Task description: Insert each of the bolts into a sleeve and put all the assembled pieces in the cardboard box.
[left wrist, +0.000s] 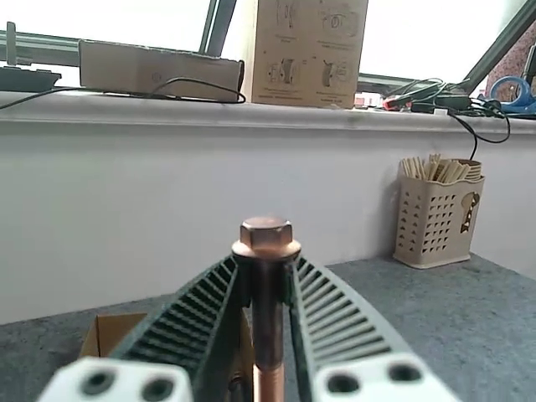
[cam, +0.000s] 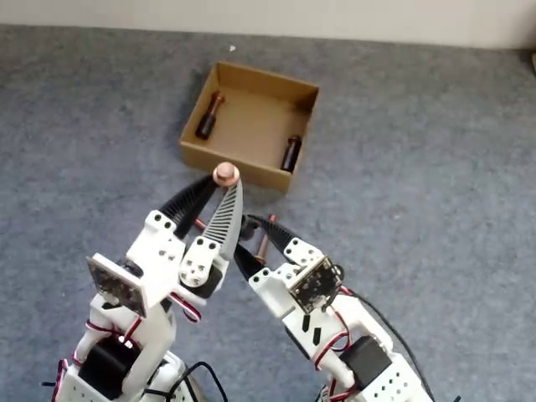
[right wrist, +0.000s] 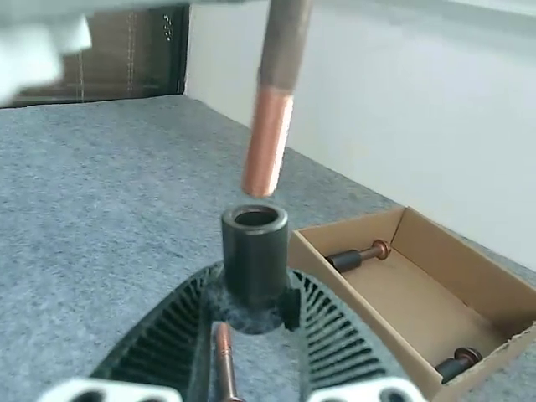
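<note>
Copper-coloured bolt (left wrist: pixel 266 243) is sitting head-up in the left gripper (left wrist: pixel 266 280), whose ribbed fingers are pinching the shank just below the flange. Seen from the right wrist, the bolt's bare lower end is hanging, slightly tilted, just above the open mouth of the dark sleeve (right wrist: pixel 254 251) and is not entering it. The sleeve is standing upright, with the right gripper (right wrist: pixel 251 306) clamping it at its base. A second bolt (right wrist: pixel 223 360) is lying on the grey mat (cam: pixel 419 184) directly beneath the right gripper's fingers. From above, the two arms are converging, with the left gripper riding over the right. The cardboard box (cam: pixel 249 77) is sitting just beyond both tips, its near wall close to the raised bolt head. Two assembled pieces (cam: pixel 209 115) are lying inside it, one along each side wall and well apart. Behind the work, a white wall (left wrist: pixel 167 209) is carrying a sill (left wrist: pixel 251 115) loaded with cartons and cables. A beige holder (left wrist: pixel 435 222) of wooden sticks is standing on the mat against that wall.
</note>
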You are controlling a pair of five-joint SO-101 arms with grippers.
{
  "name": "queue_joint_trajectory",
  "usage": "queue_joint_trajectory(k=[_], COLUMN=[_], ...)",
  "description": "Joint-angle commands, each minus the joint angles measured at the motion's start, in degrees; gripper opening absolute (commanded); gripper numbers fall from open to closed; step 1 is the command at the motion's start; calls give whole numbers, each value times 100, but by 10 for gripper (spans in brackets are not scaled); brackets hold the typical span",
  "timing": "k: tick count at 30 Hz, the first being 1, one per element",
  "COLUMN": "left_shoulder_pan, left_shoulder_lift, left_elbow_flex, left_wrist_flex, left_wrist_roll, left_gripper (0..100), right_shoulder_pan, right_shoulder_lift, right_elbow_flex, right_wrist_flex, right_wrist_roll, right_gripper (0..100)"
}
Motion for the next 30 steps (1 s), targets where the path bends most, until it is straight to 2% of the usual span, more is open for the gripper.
queue_joint_trajectory(k=[1,4,16,21,26,30], left_shoulder_pan=[321,505,488,136,136,136], left_shoulder_lift=[-48,-40,-48,-48,-48,-48], left_elbow_flex=[-163,-119,303,391,409,391], left_wrist_flex=[114,185,185,193,519,897], left_wrist_roll=[62,44,35,35,44,-53], left_gripper=[6,6,6,6,7,8], right_shoulder_pan=[101,101,207,532,549,760], right_shoulder_lift=[-101,-101,-75,-92,-92,-101], right_elbow_flex=[813,813,813,813,813,813], right_wrist_flex=[-215,-207,-189,-207,-215,-224], right_wrist_roll=[53,53,44,26,-695,-791], right_gripper=[5,5,5,5,5,5])
